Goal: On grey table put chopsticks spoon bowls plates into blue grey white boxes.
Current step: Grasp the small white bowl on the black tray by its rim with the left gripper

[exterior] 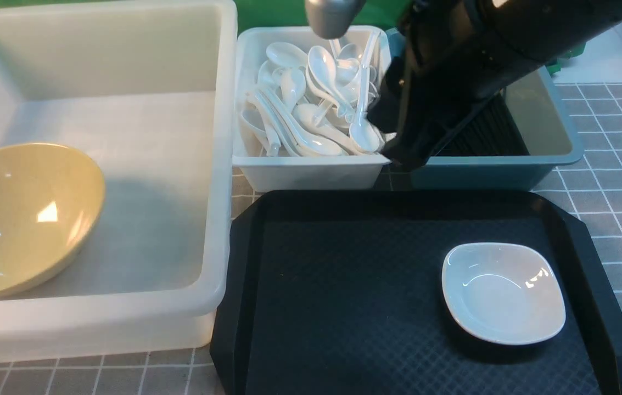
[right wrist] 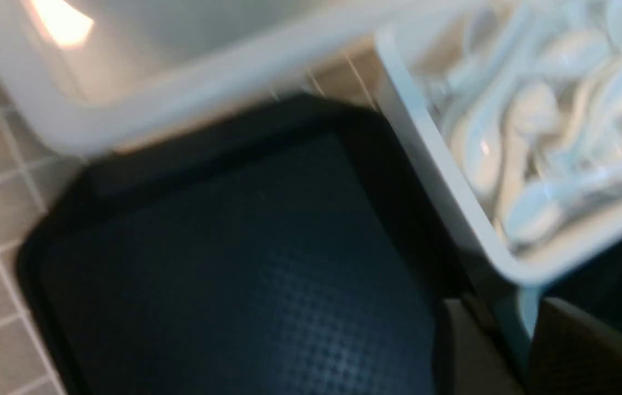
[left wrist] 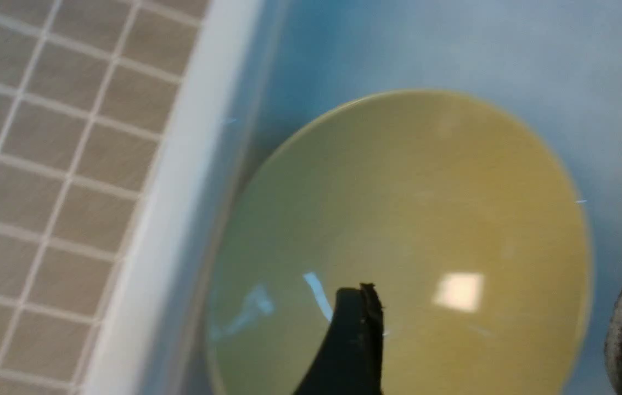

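Note:
The yellow bowl [exterior: 20, 214] lies tilted inside the big milky tub [exterior: 223, 164]. My left gripper [left wrist: 497, 329] hangs open and empty just above the bowl [left wrist: 426, 208]; it is out of the front view. Several white spoons [exterior: 316, 104] fill the white box [exterior: 311, 175]. Black chopsticks [exterior: 494, 134] lie in the teal-blue box [exterior: 563, 153]. The white dish [exterior: 503, 293] sits on the black tray [exterior: 343, 285], at its right. My right gripper [exterior: 404, 156] is above the gap between the white and blue boxes. In the right wrist view [right wrist: 508, 323] its jaws look partly open.
The black tray stands on the grey table [exterior: 618, 192] in front of the two small boxes, beside the tub. My right arm crosses over the blue box and hides part of it. The right wrist view is blurred and shows the tray [right wrist: 234, 263] and the white box [right wrist: 442, 164].

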